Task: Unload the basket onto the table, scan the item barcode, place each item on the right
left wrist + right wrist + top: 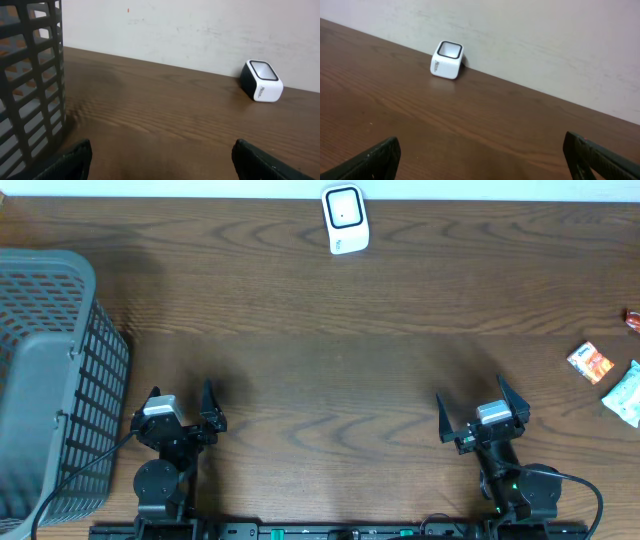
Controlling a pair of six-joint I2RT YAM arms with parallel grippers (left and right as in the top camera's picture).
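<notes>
Nearest, at six o'clock on the dark brown wood-grain table, the left gripper and right gripper both stand spread wide, holding nothing. At nine o'clock sits a grey plastic lattice basket. At three o'clock, well apart from the right gripper, lie a small orange-and-white packet and a pale blue-white packet. Farthest, at twelve o'clock, the white box-shaped barcode scanner stands against the plain pale wall.

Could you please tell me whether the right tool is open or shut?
Open: the right tool has its fingers wide apart, with nothing between them.
</notes>
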